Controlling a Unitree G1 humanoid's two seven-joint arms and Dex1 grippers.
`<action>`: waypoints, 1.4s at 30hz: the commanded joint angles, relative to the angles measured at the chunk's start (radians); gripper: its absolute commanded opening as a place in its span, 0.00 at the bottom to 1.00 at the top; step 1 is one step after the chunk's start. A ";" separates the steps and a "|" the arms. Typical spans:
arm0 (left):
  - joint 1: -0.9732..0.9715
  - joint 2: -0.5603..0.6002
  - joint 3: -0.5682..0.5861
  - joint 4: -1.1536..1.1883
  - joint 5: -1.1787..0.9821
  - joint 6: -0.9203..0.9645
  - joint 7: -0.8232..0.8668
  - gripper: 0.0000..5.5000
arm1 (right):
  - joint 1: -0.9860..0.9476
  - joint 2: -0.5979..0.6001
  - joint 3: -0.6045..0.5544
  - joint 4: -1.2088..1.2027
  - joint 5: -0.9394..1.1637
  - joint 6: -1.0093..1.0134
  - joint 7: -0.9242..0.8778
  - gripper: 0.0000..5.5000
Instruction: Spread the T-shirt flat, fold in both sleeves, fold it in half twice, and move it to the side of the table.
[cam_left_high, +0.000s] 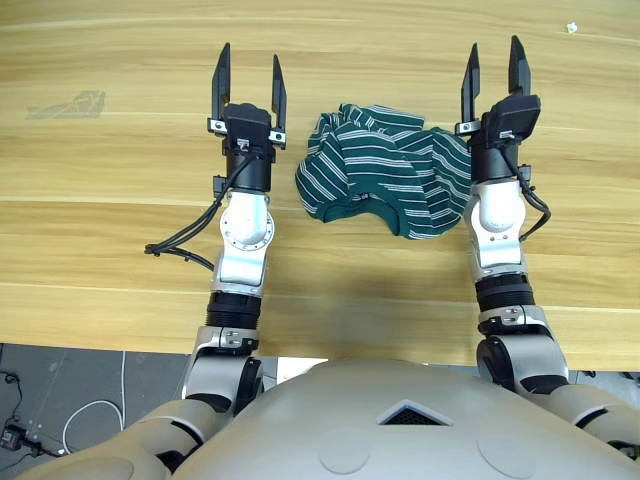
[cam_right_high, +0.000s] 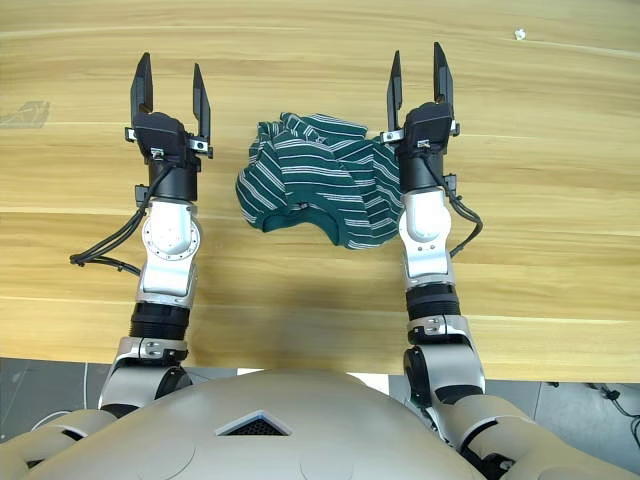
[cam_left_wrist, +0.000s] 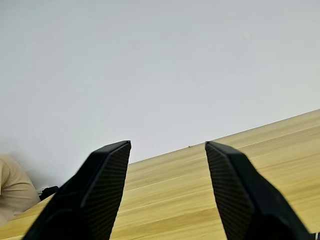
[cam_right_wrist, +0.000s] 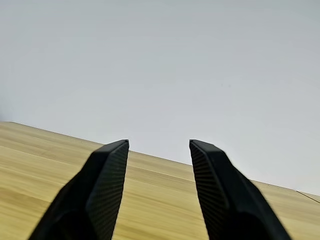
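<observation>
Both arms lie out over the near edge of the table (cam_left_high: 100, 210), one to each side of the T-shirt (cam_left_high: 385, 170); the left gripper (cam_left_high: 250, 62) has its two fingers partly open and holds nothing, and the right gripper (cam_left_high: 495, 48) is open, also with nothing in it; the wrist views show only bare wood between the black fingers. The shirt, dark green with thin white stripes, sits in a crumpled heap well in from the near edge; it lies between the arms, touching or just under the right wrist and a little apart from the left one.

Nothing is spread yet, so I judge flattening to be the step in hand. To do it well, each gripper should take a separate outer edge rather than a bunch of folds; the curved opening on the heap's near side (cam_left_high: 375, 207) looks like a fair landmark, though I cannot tell whether it is neck or hem. Pinch one layer only, lift slightly, then draw toward the table's left and right edges; dragging flat may just shift the whole heap.
</observation>
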 joint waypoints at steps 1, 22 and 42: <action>0.007 0.004 -0.004 -0.005 0.006 -0.001 -0.006 0.51 | 0.007 -0.001 0.001 -0.017 0.007 0.004 0.008 0.41; 0.396 0.597 -0.069 -0.391 -0.014 0.095 -0.693 0.51 | 0.420 -0.386 0.138 -0.623 0.197 0.471 0.629 0.41; 0.118 0.562 -0.276 -0.098 0.272 -0.030 -0.639 0.51 | 0.473 -0.440 0.253 -0.631 0.085 0.621 0.716 0.41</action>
